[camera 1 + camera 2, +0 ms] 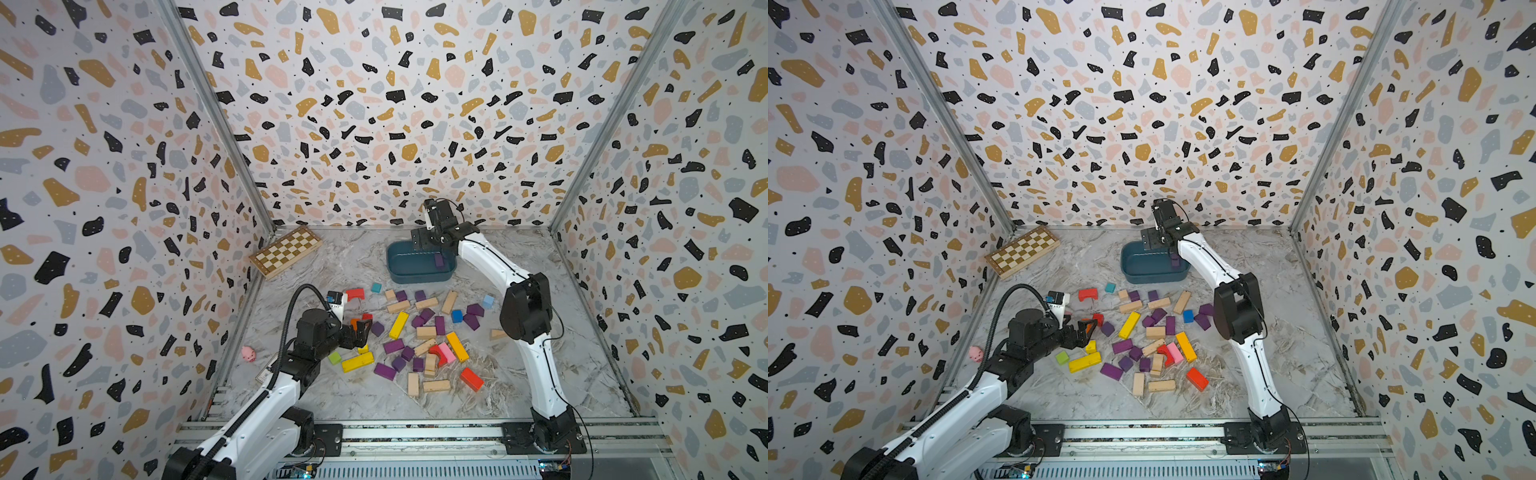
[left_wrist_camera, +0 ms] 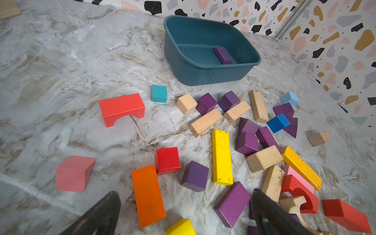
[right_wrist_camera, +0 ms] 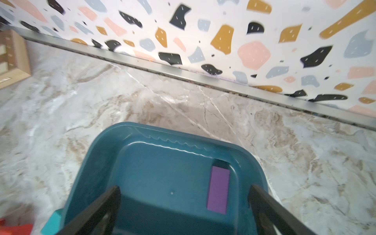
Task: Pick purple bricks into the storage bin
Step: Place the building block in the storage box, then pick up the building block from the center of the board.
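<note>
My right hand (image 3: 184, 189) hangs over the storage bin (image 1: 417, 275). Its fingers are spread wide and it holds nothing. One purple brick (image 3: 218, 189) lies flat on the bin's floor, close to a side wall, with lots of room beside it.

Behind the bin, up to the back wall, the table (image 1: 340, 266) is bare. It is bare toward the chessboard (image 1: 286, 250) too, which sits well apart from the bin, by the wall.

The other purple bricks (image 1: 393, 345) lie on the near side of the bin, apart from it, mixed with wood, yellow, red and blue blocks. My left hand (image 2: 185, 193) is wide open too, at the edge of that pile, gripping nothing.
</note>
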